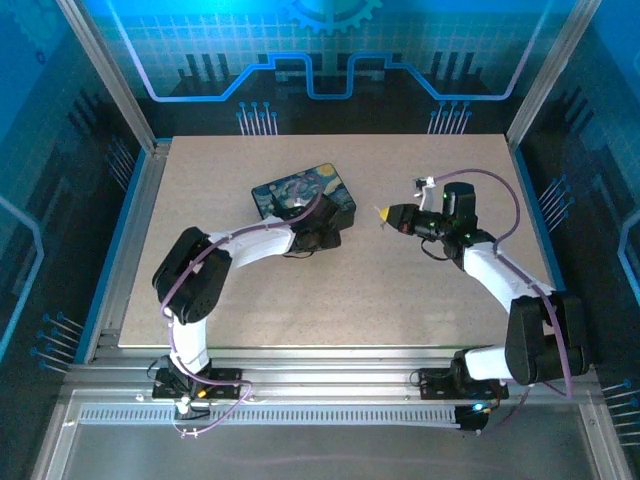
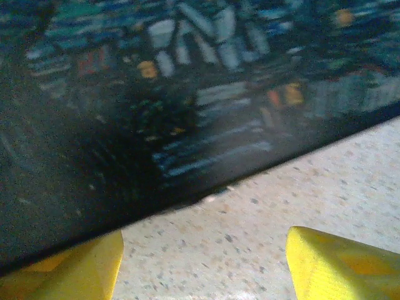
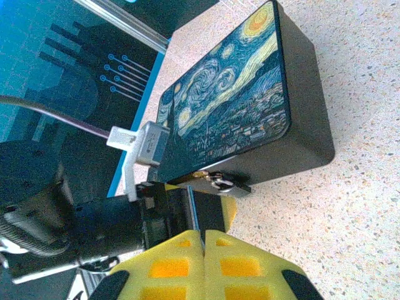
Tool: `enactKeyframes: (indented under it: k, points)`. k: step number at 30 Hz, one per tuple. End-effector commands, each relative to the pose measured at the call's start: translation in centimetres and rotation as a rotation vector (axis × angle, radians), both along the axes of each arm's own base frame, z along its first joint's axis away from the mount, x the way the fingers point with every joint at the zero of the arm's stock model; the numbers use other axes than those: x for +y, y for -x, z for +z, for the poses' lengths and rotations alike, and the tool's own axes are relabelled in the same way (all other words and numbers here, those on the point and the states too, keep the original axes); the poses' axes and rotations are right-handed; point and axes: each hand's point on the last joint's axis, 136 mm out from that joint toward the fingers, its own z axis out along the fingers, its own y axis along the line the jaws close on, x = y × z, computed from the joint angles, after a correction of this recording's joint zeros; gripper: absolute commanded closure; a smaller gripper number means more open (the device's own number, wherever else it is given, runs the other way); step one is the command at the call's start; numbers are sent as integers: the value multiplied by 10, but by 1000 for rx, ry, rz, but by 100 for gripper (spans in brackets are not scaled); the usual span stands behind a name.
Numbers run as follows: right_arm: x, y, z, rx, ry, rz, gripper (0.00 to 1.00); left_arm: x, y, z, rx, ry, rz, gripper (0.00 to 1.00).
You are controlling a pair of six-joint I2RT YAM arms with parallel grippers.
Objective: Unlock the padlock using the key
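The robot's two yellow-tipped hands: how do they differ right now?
Opening: the left hand has its yellow fingers spread apart, while the right hand has its fingers pressed together.
Position: the left hand sits right against the side of the dark box painted with a swirly night sky, while the right hand is off to the side, apart from it.
Shared: both have yellow finger pads.

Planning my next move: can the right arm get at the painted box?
Probably yes: only bare table separates the right gripper from the painted box; the left gripper crowds its near edge.
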Motion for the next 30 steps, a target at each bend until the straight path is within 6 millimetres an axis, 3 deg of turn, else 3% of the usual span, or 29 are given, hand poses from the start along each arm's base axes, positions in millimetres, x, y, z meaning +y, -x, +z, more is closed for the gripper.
enactKeyframes:
  k: [1, 9, 21, 30]
  points:
    - [-1, 10, -3, 2, 3, 34, 100, 14, -10, -2, -34, -86, 86, 30]
    - [1, 9, -6, 3, -16, 60, 100, 15, -26, -15, -97, -110, 151, 31]
    - [7, 9, -13, 11, -42, 110, 100, 17, -38, -23, -197, -199, 183, 42]
    - [10, 7, -20, 31, -50, 137, 100, 17, -45, -15, -289, -201, 208, 51]
